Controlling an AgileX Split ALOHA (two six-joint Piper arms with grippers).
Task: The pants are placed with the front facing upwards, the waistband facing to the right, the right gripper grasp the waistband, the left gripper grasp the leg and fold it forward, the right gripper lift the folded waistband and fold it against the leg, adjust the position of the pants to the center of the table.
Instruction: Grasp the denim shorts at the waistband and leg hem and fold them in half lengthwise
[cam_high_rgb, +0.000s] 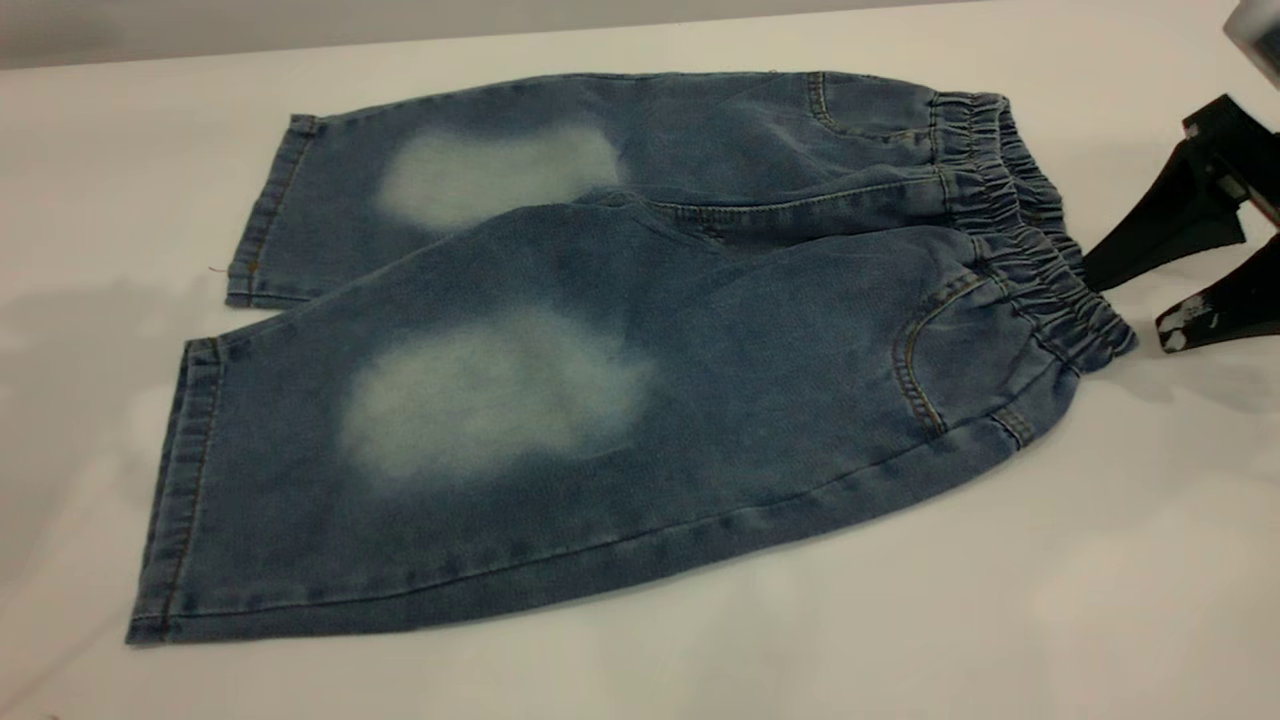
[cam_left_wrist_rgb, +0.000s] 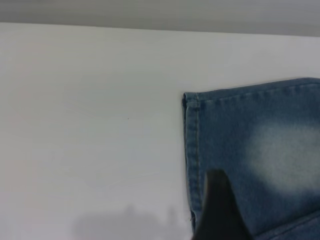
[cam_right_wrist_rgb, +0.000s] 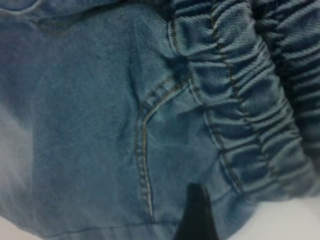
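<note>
The pants (cam_high_rgb: 600, 370) lie flat across the middle of the counter (cam_high_rgb: 1100, 600), front up, hems at frame left, waistband (cam_high_rgb: 1030, 235) at right. Bare counter rings them, widest below and at left. The right claw (cam_high_rgb: 1125, 305) sits released at the right edge, one finger touching the waistband, its body cut off. The left claw (cam_left_wrist_rgb: 217, 210) shows one dark finger over a hem; it is released.

Bare table (cam_high_rgb: 1000, 600) rings the pants (cam_high_rgb: 600, 400); the right tool (cam_high_rgb: 1130, 305) seemingly crowds the waistband (cam_high_rgb: 1030, 240).
</note>
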